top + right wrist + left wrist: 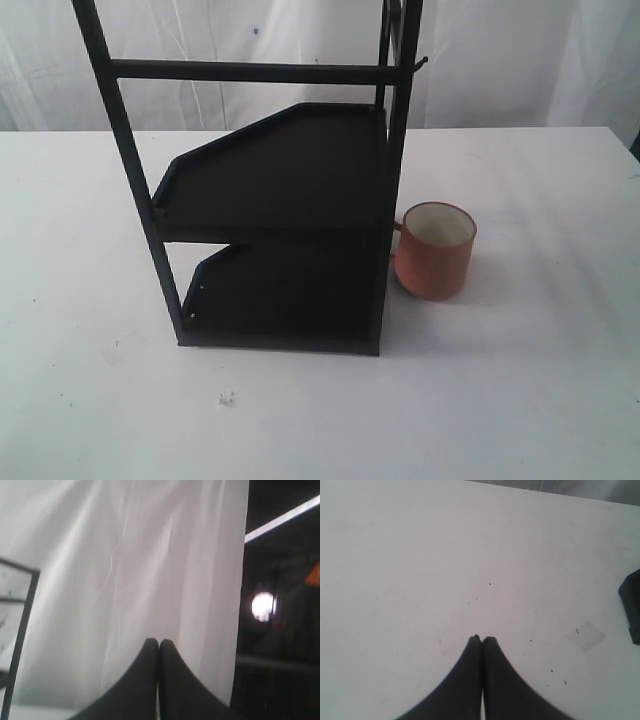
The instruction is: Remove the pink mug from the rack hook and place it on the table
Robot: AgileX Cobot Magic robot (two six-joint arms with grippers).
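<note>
Standing upright: cylindrical pink mug (435, 265) on matte table (520, 400).

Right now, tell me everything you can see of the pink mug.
The pink mug is a small salmon-pink cylinder, cream-white inside, looking empty. It stands upright on the white table, beside the black rack's front post, small handle turned toward that post; whether they touch is unclear.

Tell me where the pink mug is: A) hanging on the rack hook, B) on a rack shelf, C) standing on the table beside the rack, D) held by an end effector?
C: the pink mug stands upright on the table beside the rack; the rack hook is bare.
</note>
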